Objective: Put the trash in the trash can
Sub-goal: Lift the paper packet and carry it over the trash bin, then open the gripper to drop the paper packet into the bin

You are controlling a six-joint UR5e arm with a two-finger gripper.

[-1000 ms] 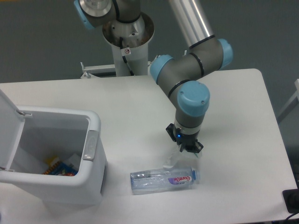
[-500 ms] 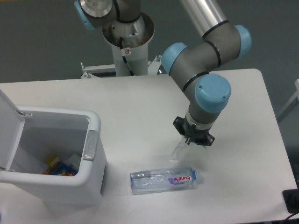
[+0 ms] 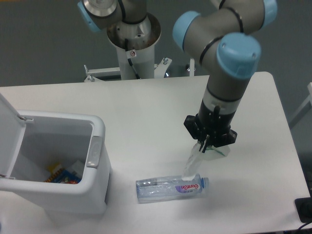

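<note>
Gripping the clear packaging piece [image 3: 195,161] by its top edge, my hand [image 3: 209,145] hangs above the tabletop [image 3: 146,112] with its fingers closed on the thin plastic, as far as I can judge; the dark jaws hide the contact itself. The piece dangles down and to the left, and its lower tip is well above the bottle [image 3: 170,187] lying on its side below.

My main worry is the hold. It is a pinch on a flimsy, slick edge, so a quick swing could let the piece slide out and drop short of the bin [image 3: 58,165].

The bin stands well to the left, lid [image 3: 7,131] open, some rubbish already inside. I judge a low carry risks catching its near rim.
</note>
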